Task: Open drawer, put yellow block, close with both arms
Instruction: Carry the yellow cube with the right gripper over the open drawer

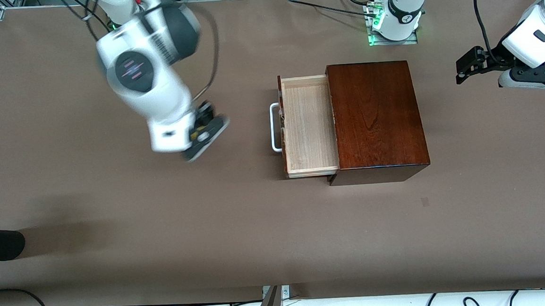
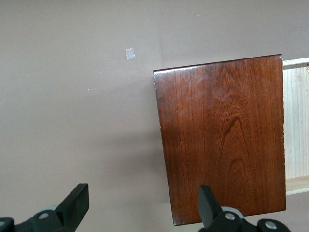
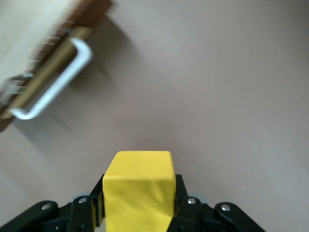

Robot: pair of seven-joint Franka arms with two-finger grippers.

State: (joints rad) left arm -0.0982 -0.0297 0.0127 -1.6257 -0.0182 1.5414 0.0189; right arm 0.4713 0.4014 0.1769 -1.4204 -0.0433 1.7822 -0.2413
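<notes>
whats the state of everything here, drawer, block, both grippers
drawer: pulled out of the dark wooden box, tray empty
yellow block: clamped between the right gripper's fingers, in the air
right gripper: shut on the yellow block, over bare table short of the drawer's white handle
left gripper: open, holding nothing, waiting at the left arm's end of the table

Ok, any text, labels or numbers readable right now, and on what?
No text can be read.
Striped label on the right arm: blurred, unreadable.
Round emblem on the same arm: blurred marks only.
Small mark on the left arm: too small.
Wooden box, drawer, yellow block: no markings.
</notes>
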